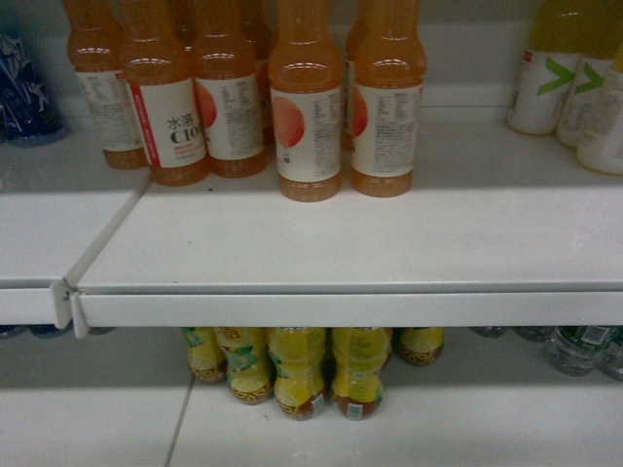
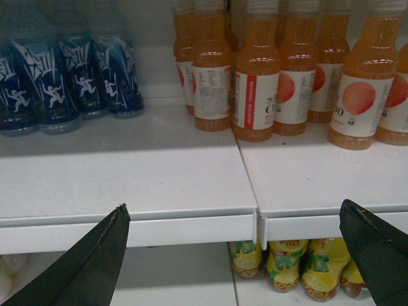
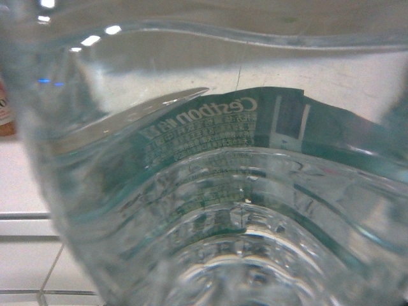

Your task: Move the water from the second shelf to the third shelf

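Note:
The water [image 3: 210,191], a clear ribbed bottle with a dark green label and white barcode, fills the right wrist view, pressed close to the lens. It hides my right gripper's fingers, and it appears held in them. More clear bottles of water with green labels [image 1: 576,348] stand on the lower shelf at the far right of the head view. Neither gripper shows in the head view. My left gripper [image 2: 234,205] hangs open in front of the white shelf edge [image 2: 191,229], with nothing between its dark fingertips [image 2: 102,255].
Orange drink bottles [image 1: 305,107] stand at the back of the upper white shelf [image 1: 341,243], whose front half is bare. Yellow lemon tea bottles [image 1: 297,375] sit below it. Blue bottles [image 2: 38,83] stand at left, and white-labelled bottles with green chevrons [image 1: 555,83] at right.

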You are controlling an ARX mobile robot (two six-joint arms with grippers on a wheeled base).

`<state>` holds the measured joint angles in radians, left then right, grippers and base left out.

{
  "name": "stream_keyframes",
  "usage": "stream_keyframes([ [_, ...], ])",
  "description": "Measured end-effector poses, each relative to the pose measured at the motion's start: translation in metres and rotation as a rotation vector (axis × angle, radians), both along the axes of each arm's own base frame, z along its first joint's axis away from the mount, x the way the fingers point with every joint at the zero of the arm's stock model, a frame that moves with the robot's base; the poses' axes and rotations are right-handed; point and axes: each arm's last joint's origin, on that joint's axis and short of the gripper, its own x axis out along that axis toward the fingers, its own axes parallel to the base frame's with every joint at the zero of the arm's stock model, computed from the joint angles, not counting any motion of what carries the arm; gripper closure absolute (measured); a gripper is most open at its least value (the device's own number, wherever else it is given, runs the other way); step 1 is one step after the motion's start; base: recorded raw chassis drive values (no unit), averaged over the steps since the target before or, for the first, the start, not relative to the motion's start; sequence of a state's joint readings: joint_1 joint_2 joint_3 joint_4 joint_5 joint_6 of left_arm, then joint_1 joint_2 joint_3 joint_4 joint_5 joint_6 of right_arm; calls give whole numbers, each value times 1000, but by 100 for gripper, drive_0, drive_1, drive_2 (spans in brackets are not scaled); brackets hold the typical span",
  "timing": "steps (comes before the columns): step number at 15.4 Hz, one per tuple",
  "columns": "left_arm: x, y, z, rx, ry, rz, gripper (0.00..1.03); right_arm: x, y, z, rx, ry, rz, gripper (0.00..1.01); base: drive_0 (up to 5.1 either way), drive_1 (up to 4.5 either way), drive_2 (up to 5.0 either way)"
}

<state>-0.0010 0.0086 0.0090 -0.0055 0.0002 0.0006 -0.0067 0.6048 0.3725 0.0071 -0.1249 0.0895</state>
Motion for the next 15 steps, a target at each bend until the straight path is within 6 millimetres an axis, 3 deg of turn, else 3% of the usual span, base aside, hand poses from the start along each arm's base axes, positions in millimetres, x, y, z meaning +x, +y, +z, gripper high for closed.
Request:
stream_keyframes([
  [15,0,0,0,0,-2,0,5,0,0,0,1,-3,3,61,-497,248,248],
])
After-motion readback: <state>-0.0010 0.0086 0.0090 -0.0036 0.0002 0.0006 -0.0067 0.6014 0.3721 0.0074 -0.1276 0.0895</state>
